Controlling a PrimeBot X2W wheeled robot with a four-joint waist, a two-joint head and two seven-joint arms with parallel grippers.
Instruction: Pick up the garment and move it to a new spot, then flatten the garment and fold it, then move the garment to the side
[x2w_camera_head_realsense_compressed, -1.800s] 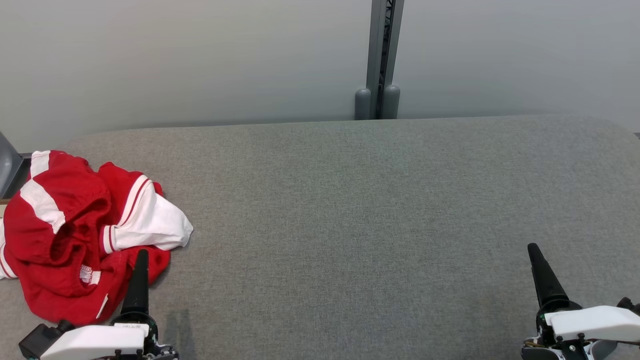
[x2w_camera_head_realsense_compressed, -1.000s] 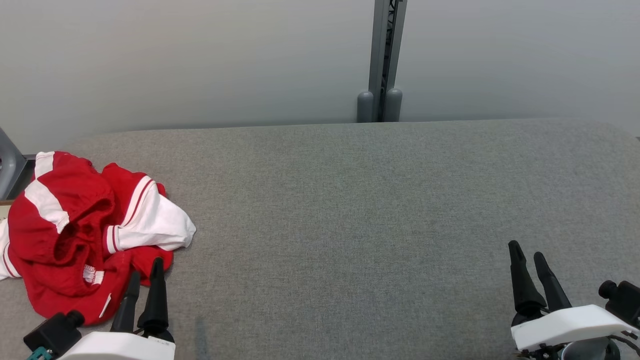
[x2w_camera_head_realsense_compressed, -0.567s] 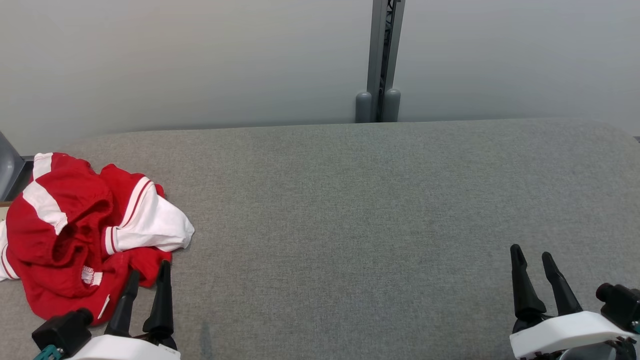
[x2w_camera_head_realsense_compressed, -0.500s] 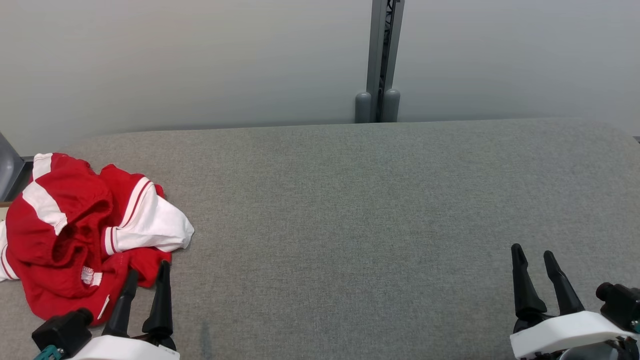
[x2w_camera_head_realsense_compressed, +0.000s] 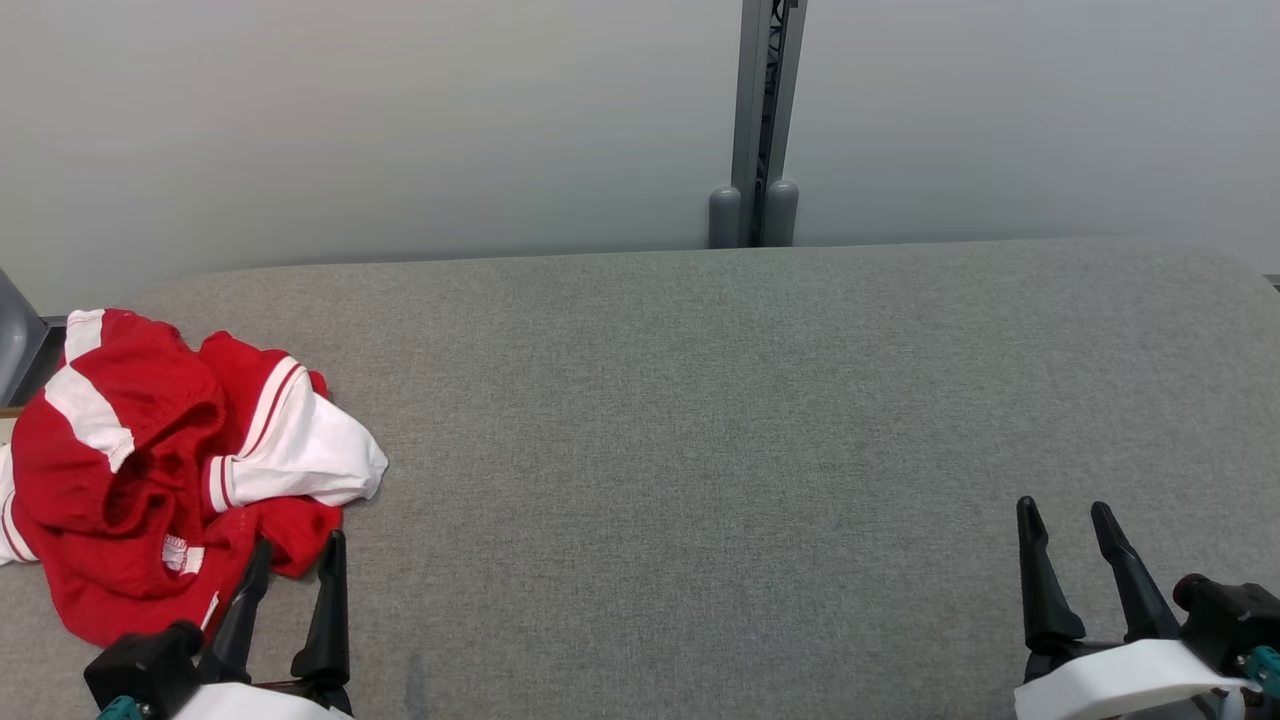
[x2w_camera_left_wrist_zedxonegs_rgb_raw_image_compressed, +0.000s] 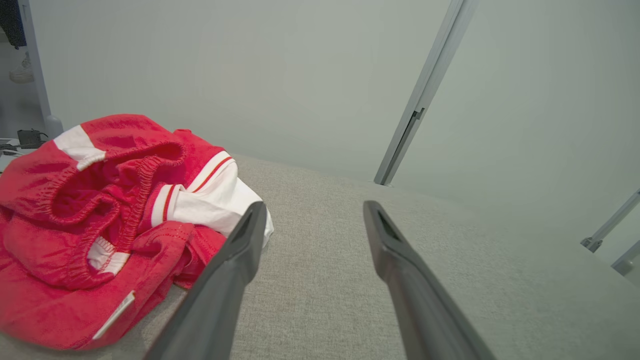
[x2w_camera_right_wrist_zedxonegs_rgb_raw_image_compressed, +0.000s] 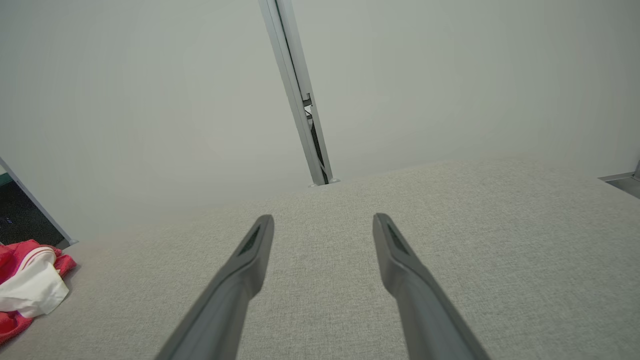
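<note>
A crumpled red and white garment (x2w_camera_head_realsense_compressed: 150, 470) lies in a heap at the left end of the grey fabric surface (x2w_camera_head_realsense_compressed: 700, 420). My left gripper (x2w_camera_head_realsense_compressed: 300, 545) stands open at the garment's near right edge, its fingertips just short of the red cloth, nothing between them. In the left wrist view the garment (x2w_camera_left_wrist_zedxonegs_rgb_raw_image_compressed: 100, 220) lies left of the open left gripper (x2w_camera_left_wrist_zedxonegs_rgb_raw_image_compressed: 312, 212). My right gripper (x2w_camera_head_realsense_compressed: 1065, 510) stands open at the lower right, far from the garment, over bare fabric. The right wrist view shows the right gripper (x2w_camera_right_wrist_zedxonegs_rgb_raw_image_compressed: 322, 222) open and the garment (x2w_camera_right_wrist_zedxonegs_rgb_raw_image_compressed: 27, 285) at the far left edge.
A pale wall runs behind the surface, with a grey metal post (x2w_camera_head_realsense_compressed: 760, 120) rising at its middle. A grey frame piece (x2w_camera_head_realsense_compressed: 12, 330) shows at the left edge beyond the garment.
Both grippers have drawn back a little toward the view's bottom edge. The garment has not moved.
</note>
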